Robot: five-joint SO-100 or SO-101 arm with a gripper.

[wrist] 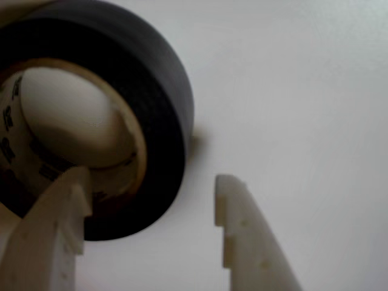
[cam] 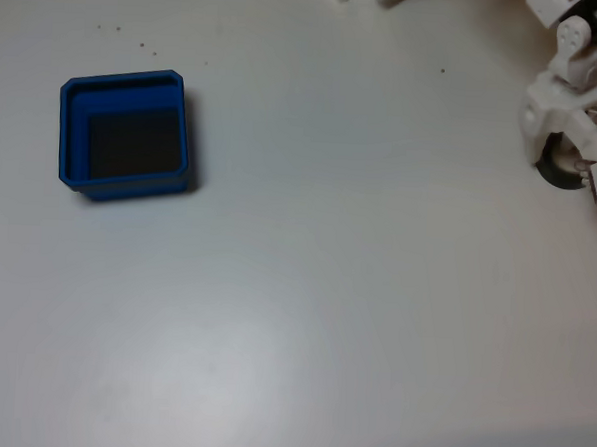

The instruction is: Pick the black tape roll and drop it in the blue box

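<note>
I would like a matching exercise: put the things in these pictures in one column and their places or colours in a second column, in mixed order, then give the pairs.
Things:
1. black tape roll
2. blue box
3. gripper
4. table

Descriptions:
A. white, bare surface in the middle
B. left side of the fixed view, nothing in it
C. one finger tip inside the roll's core, the other outside
D. right edge of the fixed view, under the arm

Pairs: 1-D, 2-B, 3-C, 4-A

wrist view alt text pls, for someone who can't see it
Close-up of the black tape roll lying on a white table, its pale inner core facing the camera. The open gripper straddles the roll's wall: the left finger sits inside the core, the right finger outside on the table.
</note>
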